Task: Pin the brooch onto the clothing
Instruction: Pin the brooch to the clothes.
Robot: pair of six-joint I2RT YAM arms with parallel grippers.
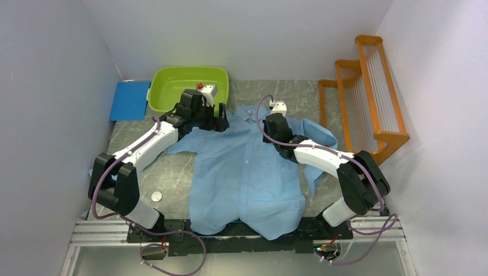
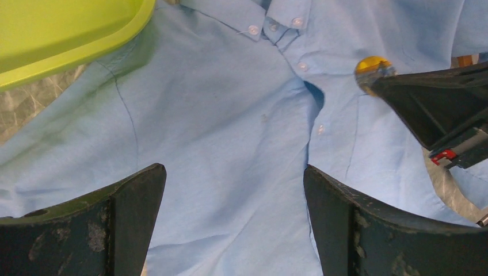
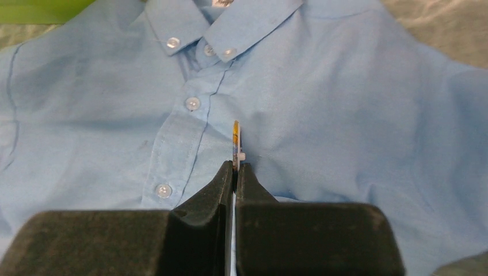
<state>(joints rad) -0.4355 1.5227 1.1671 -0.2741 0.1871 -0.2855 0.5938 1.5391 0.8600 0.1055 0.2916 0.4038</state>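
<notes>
The brooch (image 3: 236, 138) stood on edge over the shirt (image 3: 322, 115), pinched in my right claw (image 3: 235, 170) beside the buttons (image 3: 192, 103); my left claw (image 2: 233, 172) hung wide open, empty.

White, purple-cabled arms (image 1: 147, 144) end in a black left pincer (image 2: 233, 172) and right pincer (image 3: 235, 169).

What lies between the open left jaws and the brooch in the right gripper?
Only bare shirt, crossed by its buttoned placket; the left wrist view shows it best.
</notes>
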